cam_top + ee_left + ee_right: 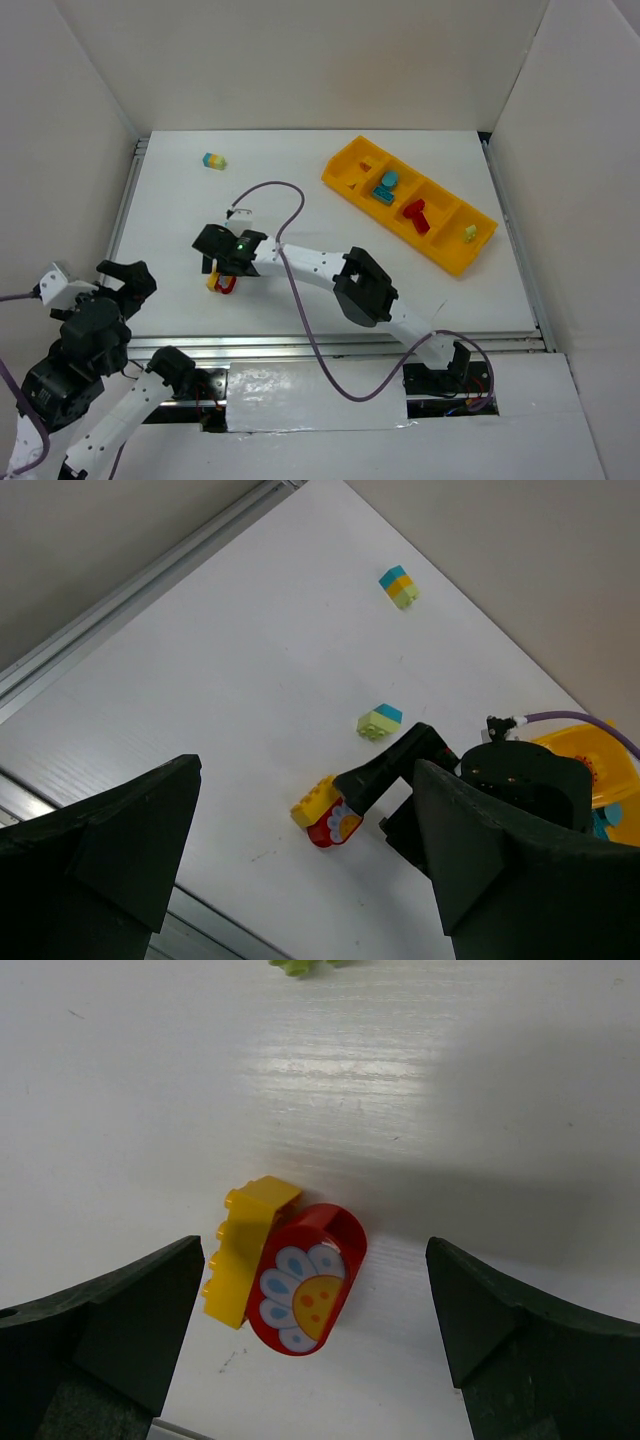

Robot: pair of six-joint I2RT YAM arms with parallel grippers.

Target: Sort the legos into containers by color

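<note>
A clump of a yellow brick and a red flower-printed brick [221,284] lies on the white table, and shows in the left wrist view [328,815] and the right wrist view [290,1270]. My right gripper [221,277] is open just above it, one finger on each side [313,1260]. My left gripper [90,278] is open and empty at the near left [305,780]. A teal, orange and green clump [214,161] lies far left [399,586]. A green and teal clump [380,722] lies beyond the right gripper. The orange-yellow tray [345,170] holds teal [386,185], red [415,215] and yellow-green [469,232] bricks.
The right arm [360,285] stretches across the table's middle with a purple cable [290,200] looping over it. White walls enclose the table. A metal rail [125,215] runs along the left edge.
</note>
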